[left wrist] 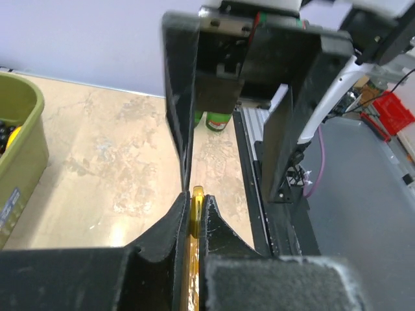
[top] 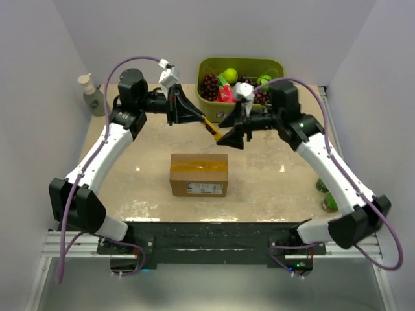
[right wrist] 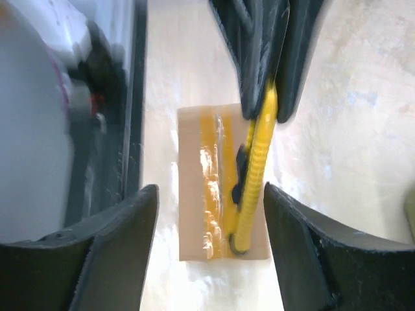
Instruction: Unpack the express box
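Top external cam: express box (top: 199, 175) sits mid table (top: 272, 181), long side left-right, tape up; it's nearer the arm bases than both pincers; L gripper (top: 206, 123) pinched tight on yellow knife (top: 212, 128); R gripper (top: 231, 133) spread wide, holds nothing; both abt equally near.

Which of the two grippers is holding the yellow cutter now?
The left gripper: it is shut on the yellow cutter. The right gripper stands open and grips nothing.
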Tool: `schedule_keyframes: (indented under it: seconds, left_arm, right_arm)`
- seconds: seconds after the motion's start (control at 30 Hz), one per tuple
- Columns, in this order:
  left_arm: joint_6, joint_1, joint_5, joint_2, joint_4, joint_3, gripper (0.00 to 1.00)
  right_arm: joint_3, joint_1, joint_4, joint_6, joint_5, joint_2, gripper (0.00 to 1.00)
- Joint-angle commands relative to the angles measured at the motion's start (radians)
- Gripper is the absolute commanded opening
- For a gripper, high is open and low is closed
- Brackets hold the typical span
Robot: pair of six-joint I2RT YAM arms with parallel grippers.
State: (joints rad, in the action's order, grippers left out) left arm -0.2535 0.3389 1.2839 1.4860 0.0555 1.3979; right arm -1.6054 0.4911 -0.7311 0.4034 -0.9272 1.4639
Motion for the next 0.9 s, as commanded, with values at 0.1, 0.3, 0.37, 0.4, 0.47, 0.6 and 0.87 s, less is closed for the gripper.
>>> schedule_keyframes:
  seconds: [0.1,0.3,0.37,0.4,0.47,0.6,0.87]
  left_arm:
    - [-0.156,-0.078,0.089,-0.044,0.092,0.012,0.0]
    - [-0.269,-0.084,0.101,-0.035,0.158,0.007,0.0]
    - [-0.317,-0.093,0.095,-0.03,0.193,0.009,0.0]
    - [-0.328,-0.097,0.092,-0.03,0.199,0.012,0.0]
    - [-0.357,-0.109,0.08,-0.027,0.219,0.018,0.0]
    - [-0.395,-0.11,0.075,-0.02,0.242,0.042,0.0]
    - [-0.424,-0.107,0.068,-0.015,0.241,0.049,0.0]
  right_arm:
    - [0.38,-0.091,1.315,-1.006,-0.262,-0.125,0.68]
    - [0.464,-0.089,1.521,-1.084,-0.128,-0.09,0.67]
    - [0.498,-0.089,1.594,-1.133,-0.095,-0.082,0.67]
    - [0.507,-0.088,1.618,-1.15,-0.079,-0.079,0.67]
    - [0.521,-0.085,1.656,-1.175,-0.079,-0.068,0.66]
    - [0.542,-0.063,1.667,-1.169,-0.062,-0.063,0.66]
    - [0.552,0.013,1.674,-1.183,0.01,-0.03,0.65]
